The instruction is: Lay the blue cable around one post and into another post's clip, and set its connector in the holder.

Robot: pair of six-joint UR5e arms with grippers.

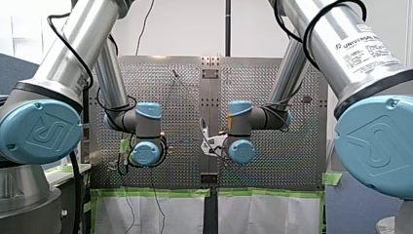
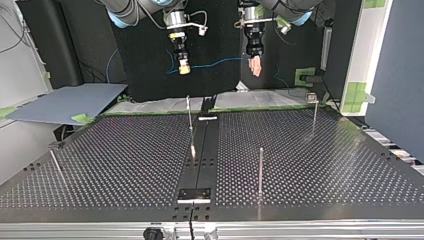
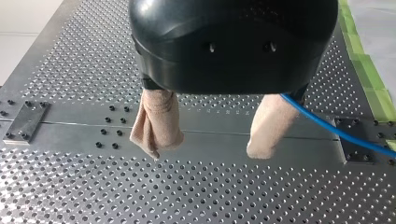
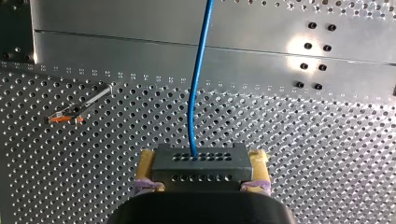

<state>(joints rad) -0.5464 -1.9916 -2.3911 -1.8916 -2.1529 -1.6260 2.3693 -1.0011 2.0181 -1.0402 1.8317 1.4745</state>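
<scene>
Right wrist view: my right jaws clamp the connector (image 4: 201, 168); the blue cable (image 4: 199, 84) looks light and limp, best gripped near it. My left jaws stand apart.

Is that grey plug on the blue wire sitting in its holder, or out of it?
Out: the connector is clamped between my right gripper's yellow pads, held in the air above the perforated table.

Location: a robotics laboratory test cell. 2 industrial arms, my left arm (image 1: 53, 63) and my right arm (image 1: 350, 53), the latter labelled UNIVERSAL ROBOTS, flank a perforated table (image 2: 325, 160) carrying upright posts (image 2: 260, 170). Green tape (image 1: 151, 192) edges the table; a partition panel (image 2: 395, 75) stands beside it.
</scene>
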